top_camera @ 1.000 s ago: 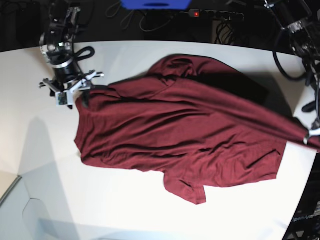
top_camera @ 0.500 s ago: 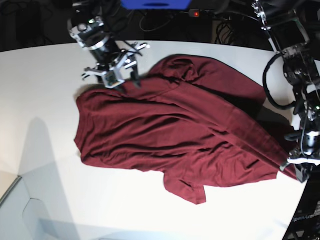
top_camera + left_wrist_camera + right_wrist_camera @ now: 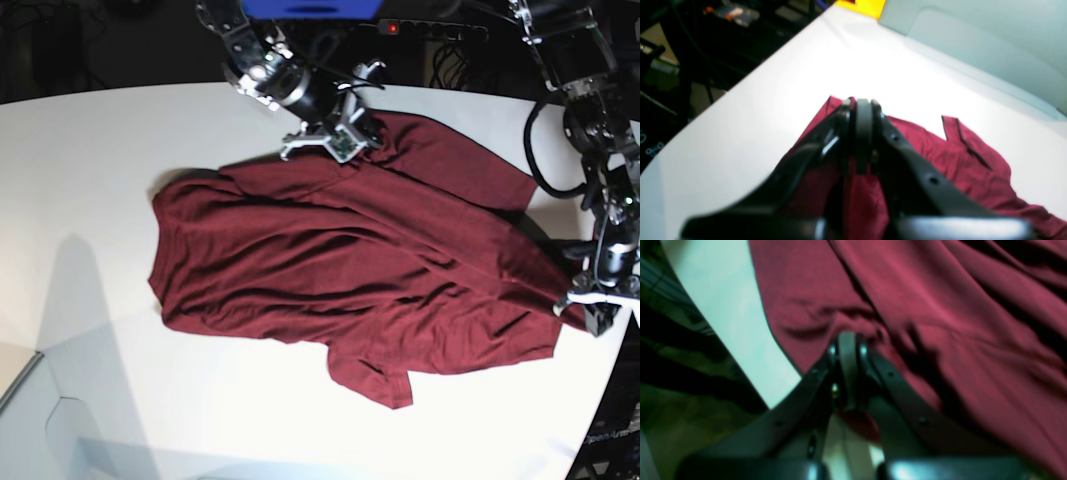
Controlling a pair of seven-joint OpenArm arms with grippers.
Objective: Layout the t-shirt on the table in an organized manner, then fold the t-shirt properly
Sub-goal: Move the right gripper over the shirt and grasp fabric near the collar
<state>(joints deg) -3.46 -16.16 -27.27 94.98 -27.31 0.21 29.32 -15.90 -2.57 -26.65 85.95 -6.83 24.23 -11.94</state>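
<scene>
**Thin maroon shirt: limp cloth, best taken by its edges**

The dark red, thin soft-fabric t-shirt [image 3: 350, 270] lies rumpled across the middle and right of the large smooth white worktop [image 3: 90, 180], in loose ridges, with one sleeve [image 3: 375, 375] poking out toward the near edge. It looks light and wholly limp: it should drape, stretch and drag instead of holding any shape, and a pinch in the middle of a panel would likely lift only a peak.

The right claw [image 3: 352, 137] is at the far edge of the shirt, its jaws drawn together on a small bunch of cloth. The left claw [image 3: 588, 312] is down at the shirt's edge near the worktop's right rim, jaws likewise closed on a fold of red cloth running up between them.

Hems, shoulder seams and the neckline trim seem the surest places to take hold, since doubled cloth slips less. The smooth worktop should let the fabric slide easily, so pulling opposite edges apart gently ought to flatten it without snagging.
</scene>
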